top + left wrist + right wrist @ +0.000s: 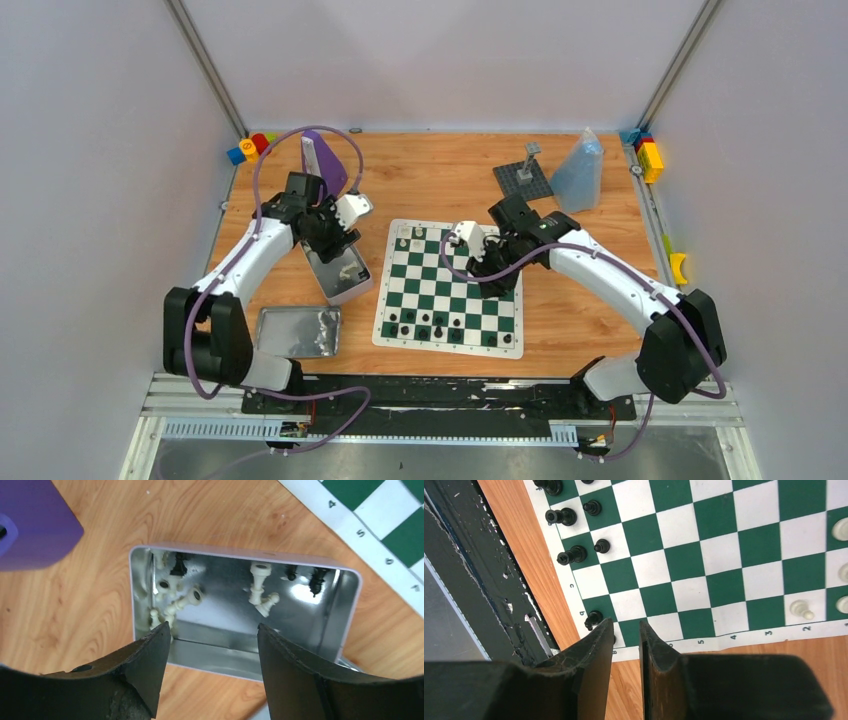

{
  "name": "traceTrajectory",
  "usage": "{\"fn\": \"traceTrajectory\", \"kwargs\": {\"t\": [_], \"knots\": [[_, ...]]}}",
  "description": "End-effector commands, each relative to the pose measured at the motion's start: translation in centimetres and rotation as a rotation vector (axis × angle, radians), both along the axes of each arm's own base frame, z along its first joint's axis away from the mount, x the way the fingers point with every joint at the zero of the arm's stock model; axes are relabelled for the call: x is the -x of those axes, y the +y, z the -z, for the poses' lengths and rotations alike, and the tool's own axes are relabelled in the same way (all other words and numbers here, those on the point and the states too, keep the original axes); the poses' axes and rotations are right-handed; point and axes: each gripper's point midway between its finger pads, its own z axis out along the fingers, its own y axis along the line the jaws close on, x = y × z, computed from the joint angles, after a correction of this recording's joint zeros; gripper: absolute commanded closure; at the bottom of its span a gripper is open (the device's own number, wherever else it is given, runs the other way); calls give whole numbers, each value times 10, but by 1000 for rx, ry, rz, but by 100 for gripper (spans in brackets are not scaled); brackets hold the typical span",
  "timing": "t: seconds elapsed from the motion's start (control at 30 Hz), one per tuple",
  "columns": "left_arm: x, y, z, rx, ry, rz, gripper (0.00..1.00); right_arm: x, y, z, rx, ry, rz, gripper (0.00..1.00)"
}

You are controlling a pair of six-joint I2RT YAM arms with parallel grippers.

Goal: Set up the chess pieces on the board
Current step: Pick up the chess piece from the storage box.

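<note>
Black left claw, its arm bent down over a shiny metal tin, stands wide apart and empty; white and black plastic chess pieces lie inside. Above the green-and-white checkered board, the right claw is nearly together, gripping nothing.

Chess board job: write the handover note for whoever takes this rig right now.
Left gripper: jaws open and empty, poised over the tin.
Right gripper: jaws a narrow gap apart, nothing visible between them, at the right edge of the board.
Done: several black pieces stand on the board's near rows, and a few white pieces on the far side.
Left: leftover pieces, white and black, lie in the tin. Both sides' rows are incomplete.
</note>
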Motion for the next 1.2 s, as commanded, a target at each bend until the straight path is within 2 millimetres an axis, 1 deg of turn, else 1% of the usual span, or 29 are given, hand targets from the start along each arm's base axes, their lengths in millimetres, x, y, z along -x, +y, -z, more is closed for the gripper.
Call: {"fn": "traceTrajectory", "kwargs": {"t": [0.0,0.1,0.3,0.5,0.63,0.83,0.97,1.03,1.13,1.17], "knots": [[-34,-3,6,-85,-126,193,29,0,6,-1,-74,-7,10,74],[-42,-2,24,-122,-97,247,31,0,4,4,-78,0,16,74],[-56,0,45,-166,-65,299,37,0,3,10,-86,15,26,75],[-69,3,58,-201,-51,304,42,-1,1,16,-88,31,37,75],[-78,6,62,-225,-60,293,44,0,0,19,-85,40,39,75],[-82,12,71,-259,-44,283,50,1,-1,24,-78,52,41,75],[-80,16,77,-281,-23,281,55,2,-1,27,-72,61,42,75],[-79,19,80,-291,-15,277,58,2,-2,28,-71,61,41,75],[-74,21,82,-297,2,268,68,2,-2,29,-70,63,43,75],[-72,20,82,-292,5,263,70,3,-2,29,-69,63,44,75]]}}
